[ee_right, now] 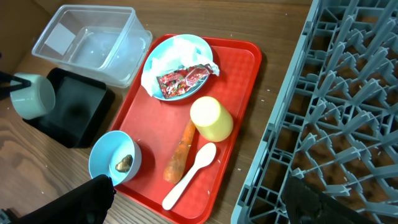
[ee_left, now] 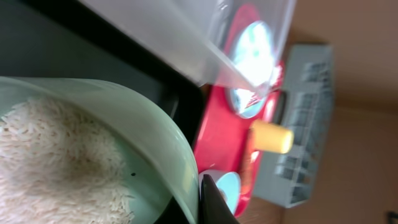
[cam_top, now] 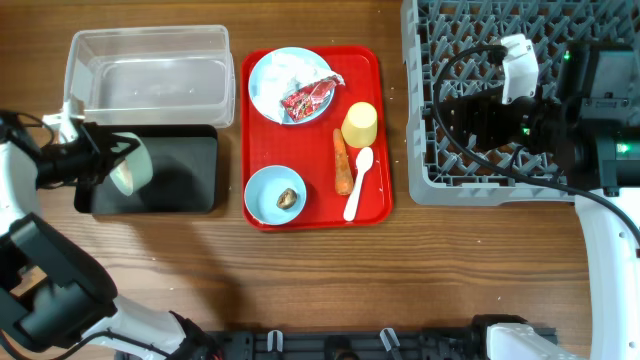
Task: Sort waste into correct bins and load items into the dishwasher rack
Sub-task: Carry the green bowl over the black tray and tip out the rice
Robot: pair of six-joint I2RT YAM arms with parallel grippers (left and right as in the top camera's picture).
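My left gripper (cam_top: pixel 103 160) is shut on the rim of the pale green-white bowl (cam_top: pixel 131 164), holding it tilted over the black tray (cam_top: pixel 180 175). In the left wrist view the bowl (ee_left: pixel 143 137) holds white rice (ee_left: pixel 56 162), with my fingers (ee_left: pixel 208 199) pinching its rim. The light blue plate (cam_top: pixel 275 75) carries the crumpled napkin (cam_top: pixel 285 68) and the snack wrapper (cam_top: pixel 308 98). The yellow cup (cam_top: pixel 360 125), carrot (cam_top: pixel 342 160), spoon (cam_top: pixel 358 183) and the blue bowl (cam_top: pixel 268 185) with a brown lump (cam_top: pixel 287 198) sit on the red tray. My right gripper (cam_top: pixel 445 110) is open and empty above the dishwasher rack (cam_top: pixel 460 30).
The clear tub (cam_top: pixel 150 75) stands behind the black tray and looks empty. The red tray (cam_top: pixel 375 90) lies between the bins and the rack. The right wrist view shows the tray (ee_right: pixel 245 81), rack (ee_right: pixel 348 93), tub (ee_right: pixel 87 37) and my open fingers (ee_right: pixel 199 196).
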